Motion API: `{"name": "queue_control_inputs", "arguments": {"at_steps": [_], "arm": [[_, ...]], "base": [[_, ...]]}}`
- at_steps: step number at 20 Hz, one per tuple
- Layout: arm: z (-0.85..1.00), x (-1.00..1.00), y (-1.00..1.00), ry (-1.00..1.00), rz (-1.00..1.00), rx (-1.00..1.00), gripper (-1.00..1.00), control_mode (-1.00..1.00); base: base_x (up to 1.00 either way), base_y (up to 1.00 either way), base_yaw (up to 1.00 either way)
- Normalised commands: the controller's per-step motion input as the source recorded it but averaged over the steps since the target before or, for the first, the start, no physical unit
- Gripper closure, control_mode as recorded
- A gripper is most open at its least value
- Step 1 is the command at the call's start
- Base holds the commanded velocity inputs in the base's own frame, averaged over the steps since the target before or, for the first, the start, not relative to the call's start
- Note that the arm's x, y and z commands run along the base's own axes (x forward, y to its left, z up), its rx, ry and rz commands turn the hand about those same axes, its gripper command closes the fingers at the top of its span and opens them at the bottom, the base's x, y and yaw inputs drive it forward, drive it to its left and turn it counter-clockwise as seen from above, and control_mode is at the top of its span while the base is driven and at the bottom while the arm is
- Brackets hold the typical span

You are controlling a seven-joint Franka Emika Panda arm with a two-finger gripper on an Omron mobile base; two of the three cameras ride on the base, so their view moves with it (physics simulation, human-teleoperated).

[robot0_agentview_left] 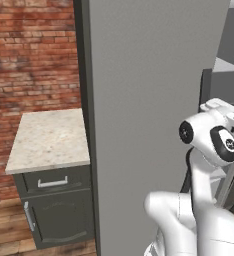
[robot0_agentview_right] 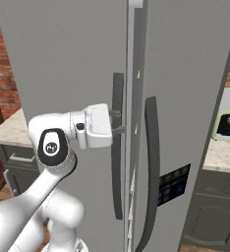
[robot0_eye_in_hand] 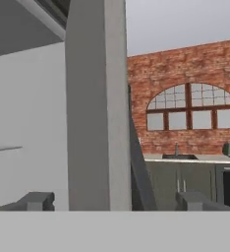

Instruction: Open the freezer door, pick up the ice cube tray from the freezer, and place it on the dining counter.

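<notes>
Since the freezer door [robot0_agentview_right: 63, 64] must swing out first, the gripper [robot0_agentview_right: 118, 129] sits off its dark handle [robot0_agentview_right: 117, 147] — jaws spread wide, facing the door's edge, pinching nothing.

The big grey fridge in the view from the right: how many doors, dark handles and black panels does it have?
Grey doors: 2, the freezer door and the neighbouring door
Dark vertical handles: 2, the left handle and the right handle
Black dispenser panels: 1, the dispenser panel
Total: 5
</notes>
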Motion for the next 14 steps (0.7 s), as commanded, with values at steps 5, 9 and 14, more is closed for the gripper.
{"name": "queue_control_inputs", "arguments": {"at_steps": [5,9,14], "arm": [[0.0,0.0,-0.16,-0.01,-0.17,0.0,-1.0,-1.0],[-0.01,0.0,-0.05,0.0,-0.12,0.0,-1.0,-1.0],[-0.03,0.0,-0.03,0.0,-0.12,0.0,-1.0,-1.0]], "base": [[0.0,0.0,0.0],[0.0,0.0,0.0],[0.0,0.0,0.0]]}}
